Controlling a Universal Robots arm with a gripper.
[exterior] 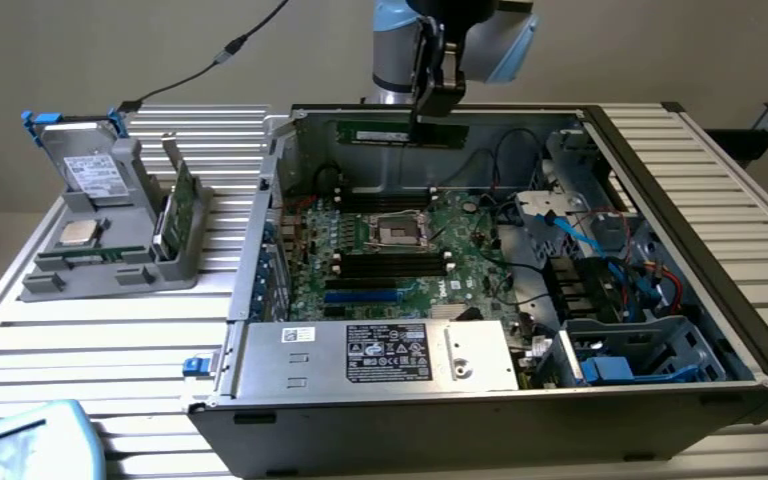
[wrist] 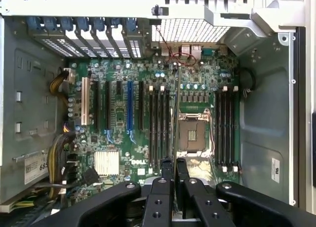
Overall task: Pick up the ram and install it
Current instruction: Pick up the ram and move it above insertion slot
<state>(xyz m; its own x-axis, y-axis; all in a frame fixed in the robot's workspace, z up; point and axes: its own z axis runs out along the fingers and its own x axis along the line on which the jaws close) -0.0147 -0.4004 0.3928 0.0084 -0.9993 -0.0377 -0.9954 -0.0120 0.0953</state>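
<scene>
The ram point(exterior: 381, 133) is a narrow green stick held level in the air over the far part of the open computer case point(exterior: 704, 250). My gripper point(exterior: 435, 118) is shut on it near its middle from above. In the wrist view the ram point(wrist: 176, 113) shows edge-on as a thin line running away from the gripper point(wrist: 174, 169), whose fingers point(wrist: 167, 170) press on either side of it. Far below lies the motherboard point(wrist: 118, 138), with black memory slots point(wrist: 159, 128) beside the processor socket point(wrist: 190, 135) and more memory slots point(wrist: 225, 128) on its other side.
A grey holder point(exterior: 104, 265) on the exterior view's left carries a silver processor point(exterior: 80, 233), a green card point(exterior: 177, 205) and a drive point(exterior: 91, 170). The power supply point(exterior: 377, 352) fills the case's near side. Cables and a drive cage point(exterior: 624, 350) crowd the exterior view's right.
</scene>
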